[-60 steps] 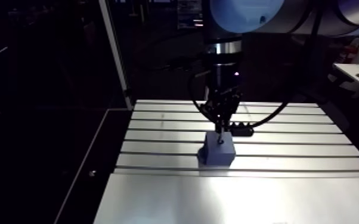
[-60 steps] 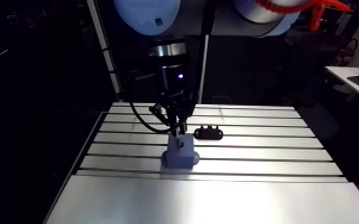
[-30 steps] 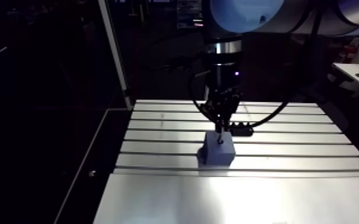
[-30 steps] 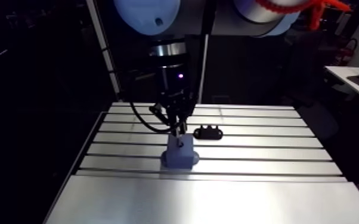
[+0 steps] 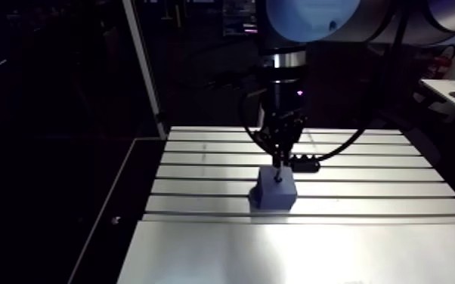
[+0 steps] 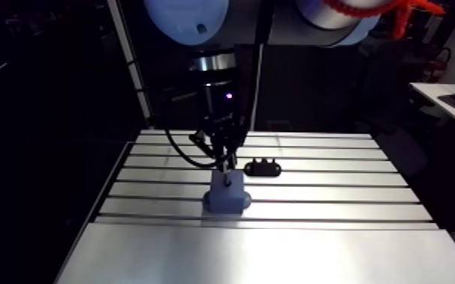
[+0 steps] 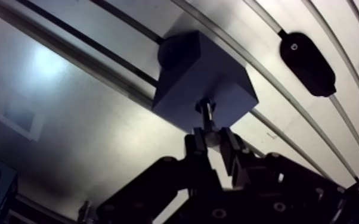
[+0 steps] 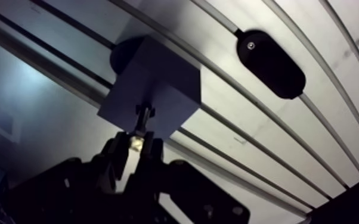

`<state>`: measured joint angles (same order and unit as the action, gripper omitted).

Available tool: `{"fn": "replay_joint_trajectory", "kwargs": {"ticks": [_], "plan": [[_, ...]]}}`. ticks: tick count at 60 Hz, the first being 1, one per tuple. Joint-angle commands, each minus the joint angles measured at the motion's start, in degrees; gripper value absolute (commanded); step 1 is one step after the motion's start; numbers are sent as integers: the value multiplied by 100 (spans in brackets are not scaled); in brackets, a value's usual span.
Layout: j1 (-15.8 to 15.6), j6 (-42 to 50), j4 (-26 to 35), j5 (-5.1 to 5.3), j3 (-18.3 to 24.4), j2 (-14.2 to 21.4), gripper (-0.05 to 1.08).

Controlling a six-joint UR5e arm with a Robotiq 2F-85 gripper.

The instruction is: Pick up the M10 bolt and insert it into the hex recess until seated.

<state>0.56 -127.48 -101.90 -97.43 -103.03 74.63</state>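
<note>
Gripping the M10 bolt (image 7: 205, 116) by its head in the end effector (image 7: 209, 138), closed tight on it, aiming the shank at the grey block (image 7: 217, 83) just ahead of the fingertips (image 7: 195, 143). Hardly any change from just before: same pose above the desk (image 7: 68, 89), at most a hair lower. Pressing, probably, rather than travelling. Touching the block's top with the tip, by the look of it; cannot make out the hex recess. Not seated yet, judging by the exposed shank. Off to one side, well apart, a black fixture (image 7: 307, 64).

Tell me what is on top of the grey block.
A bolt stands upright on the block's top face, its upper end pinched in the gripper. What lies under the bolt's tip is covered, so whether it is seated cannot be told.
</note>
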Motion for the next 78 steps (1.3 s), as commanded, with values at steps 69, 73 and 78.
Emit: {"fn": "replay_joint_trajectory", "kwargs": {"ticks": [69,73,78], "plan": [[-4,7,-89,-9,-55,-110,75],[4,7,-89,-9,-55,-126,75],[5,7,-97,-8,-55,-137,75]]}}
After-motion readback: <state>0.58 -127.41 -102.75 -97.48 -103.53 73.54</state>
